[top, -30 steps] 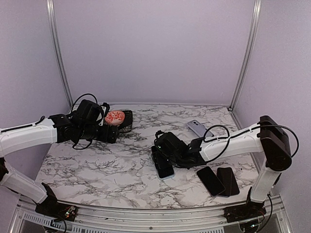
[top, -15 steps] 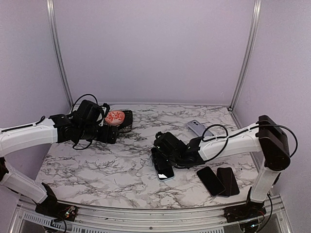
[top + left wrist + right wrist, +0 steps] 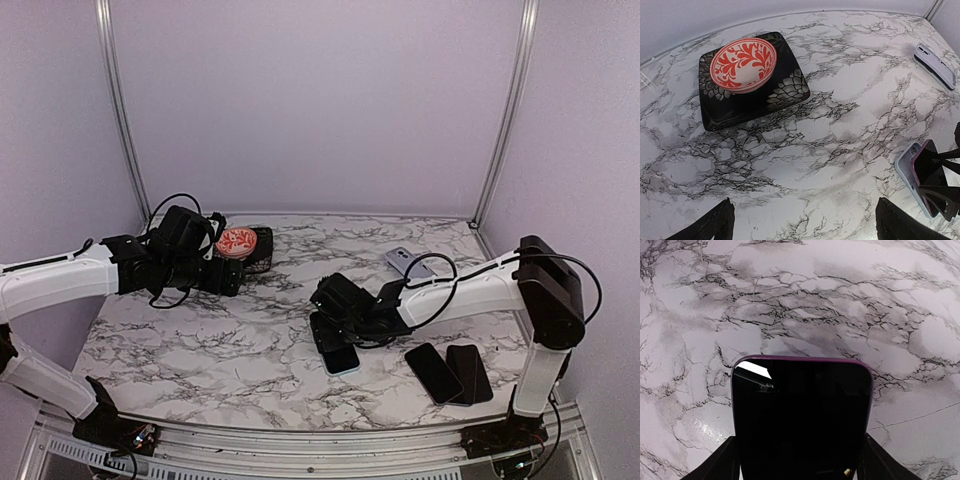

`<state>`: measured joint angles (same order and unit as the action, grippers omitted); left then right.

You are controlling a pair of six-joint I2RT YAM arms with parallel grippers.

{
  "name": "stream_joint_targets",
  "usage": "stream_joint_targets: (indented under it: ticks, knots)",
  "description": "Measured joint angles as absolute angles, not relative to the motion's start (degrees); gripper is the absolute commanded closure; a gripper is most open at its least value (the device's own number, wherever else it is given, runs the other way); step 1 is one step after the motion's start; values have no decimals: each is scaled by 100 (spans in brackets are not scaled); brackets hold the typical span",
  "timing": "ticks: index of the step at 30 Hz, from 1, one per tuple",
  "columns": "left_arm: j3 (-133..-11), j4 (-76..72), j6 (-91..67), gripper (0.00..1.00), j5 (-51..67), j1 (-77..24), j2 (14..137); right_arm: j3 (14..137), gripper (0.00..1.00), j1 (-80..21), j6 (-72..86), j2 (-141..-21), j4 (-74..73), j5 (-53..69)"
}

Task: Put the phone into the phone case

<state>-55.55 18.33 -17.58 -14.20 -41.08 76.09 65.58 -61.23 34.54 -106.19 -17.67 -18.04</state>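
phone clamped over case at table centre

top external view: the right gripper (image 3: 335, 318) reaches in low from the right and is closed on a dark phone (image 3: 333, 336). the phone lies over a light phone case (image 3: 343, 363), whose near end shows past the phone's edge. two more dark phones (image 3: 450, 372) lie side by side near the right front of the marble table (image 3: 200, 340). a grey case (image 3: 404, 262) lies farther back on the right. the left gripper (image 3: 228, 280) rests beside a black square plate (image 3: 262, 250) carrying a red-patterned bowl (image 3: 237, 241).

left wrist view: the left gripper's fingers (image 3: 715, 225) stand well apart with nothing between them. the bowl (image 3: 743, 64) sits on the plate (image 3: 785, 90). at the right edge the phone (image 3: 932, 172) stands tilted in the grey-blue case (image 3: 906, 172), held by black fingers.

right wrist view: the phone (image 3: 801, 420), purple-edged with a black screen, sits between the two fingers (image 3: 720, 462), clamped at both sides, above the marble.
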Motion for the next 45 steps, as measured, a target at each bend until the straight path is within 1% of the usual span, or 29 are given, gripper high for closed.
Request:
stream_joint_targets:
  ticks: [2, 9, 13, 22, 23, 25, 26, 29, 31, 33, 34, 35, 38, 42, 45]
  knots:
    - [-5557, 1833, -1758, 1, -1422, -4101, 7609, 6608, 40, -6110, 3474, -10698, -1826, -1765]
    - [-5557, 1835, -1758, 1, -1422, -4097, 7609, 6764, 14, -6082, 3531, -10857, -2080, -1688]
    - [-5557, 1835, -1758, 1, -1422, -4097, 7609, 6779, 2, -6080, 3538, -10901, -2443, -1601]
    - [-5647, 1857, -1715, 1, -1420, -4097, 7620, 7129, 1, -5931, 3341, -10842, -3004, -1431]
    - [-5647, 1863, -1691, 1, -1411, -4097, 7620, 7135, 2, -5863, 3275, -10761, -3004, -1345]
    - [-5647, 1861, -1629, 2, -1367, -4097, 7620, 7096, 10, -5651, 3133, -10523, -2958, -1050]
    - [-5647, 1861, -1597, 5, -1328, -4097, 7620, 7050, 15, -5524, 3068, -10379, -2899, -917]
    - [-5677, 1870, -1518, 14, -1107, -4158, 7679, 6825, 37, -5196, 2910, -9966, -2652, -578]
    - [-5804, 1868, -1544, 20, -875, -4296, 7865, 6674, 46, -5015, 2853, -9817, -2488, -397]
    - [-5961, 1822, -1627, 30, -587, -4512, 8184, 6499, 53, -4890, 2821, -9793, -2314, -165]
    - [-6047, 1787, -1682, 35, -427, -4615, 8394, 6412, 55, -4860, 2783, -9804, -2255, -67]
    - [-6154, 1761, -1730, 38, -268, -4711, 8661, 6322, 56, -4840, 2762, -9817, -2196, 38]
    - [-6447, 1708, -1929, 40, 259, -4908, 9561, 6114, 58, -4821, 2689, -9878, -2082, 272]
    - [-6827, 1747, -2086, 44, 554, -5068, 10433, 6036, 61, -4818, 2628, -10018, -1964, 449]
    - [-7183, 1745, -2078, 57, 528, -5201, 10726, 5981, 62, -4818, 2622, -10090, -1852, 506]
